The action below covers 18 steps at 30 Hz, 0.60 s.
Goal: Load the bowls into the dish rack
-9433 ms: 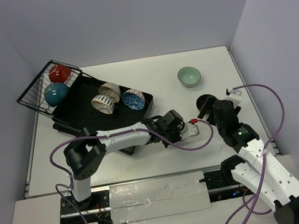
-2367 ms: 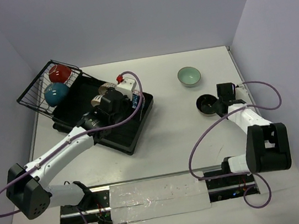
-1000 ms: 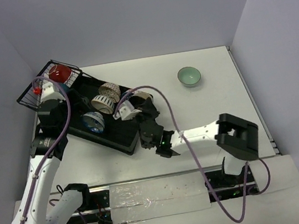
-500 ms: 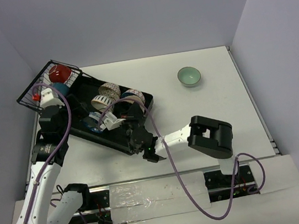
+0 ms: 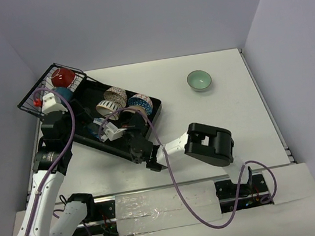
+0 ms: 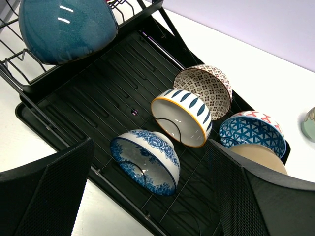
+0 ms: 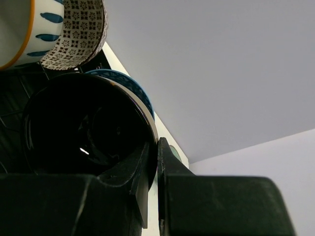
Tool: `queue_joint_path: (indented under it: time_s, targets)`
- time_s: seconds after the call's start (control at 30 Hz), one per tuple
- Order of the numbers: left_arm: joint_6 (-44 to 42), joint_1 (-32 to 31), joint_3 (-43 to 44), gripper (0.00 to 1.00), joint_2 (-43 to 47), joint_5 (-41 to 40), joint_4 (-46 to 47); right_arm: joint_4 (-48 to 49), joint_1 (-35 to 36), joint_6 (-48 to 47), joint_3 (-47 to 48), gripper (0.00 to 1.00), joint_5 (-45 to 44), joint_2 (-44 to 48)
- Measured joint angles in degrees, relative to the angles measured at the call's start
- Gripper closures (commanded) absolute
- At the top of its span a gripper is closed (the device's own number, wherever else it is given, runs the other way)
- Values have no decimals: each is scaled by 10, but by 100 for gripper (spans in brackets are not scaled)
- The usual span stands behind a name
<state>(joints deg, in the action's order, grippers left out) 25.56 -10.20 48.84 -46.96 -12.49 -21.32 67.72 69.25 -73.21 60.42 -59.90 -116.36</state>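
Swinging further left than half a second ago, our right arm (image 5: 170, 146) brings a glossy dark round bowl (image 7: 83, 128) to the black ribbed plastic dish rack (image 6: 93, 93).
Our right gripper (image 7: 156, 147) pinches its rim between nearly closed fingers, probably to stand it on edge beside the leaning blue-patterned bowl (image 7: 130, 83); our left gripper (image 6: 150, 147) hovers over the rack, fingers spread and empty, seemingly keeping clear. A mint green ceramic bowl (image 5: 199, 80) waits at upper right.

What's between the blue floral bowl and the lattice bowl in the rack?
The blue-striped bowl, tipped on its edge; the left wrist view shows it.
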Motion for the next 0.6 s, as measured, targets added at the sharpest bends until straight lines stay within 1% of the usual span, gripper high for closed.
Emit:
queue_joint_path:
  time_s: [0.2, 0.33, 0.6]
  targets:
    - [0, 0, -2, 1, 3, -5, 0, -4, -14, 0, 34, 100, -9, -28]
    - [0, 0, -3, 1, 4, -5, -1, -2, -21, -6, 39, 100, -21, -35]
    - [0, 0, -3, 1, 4, -9, -4, 45, -29, -61, 47, 100, -31, -69]
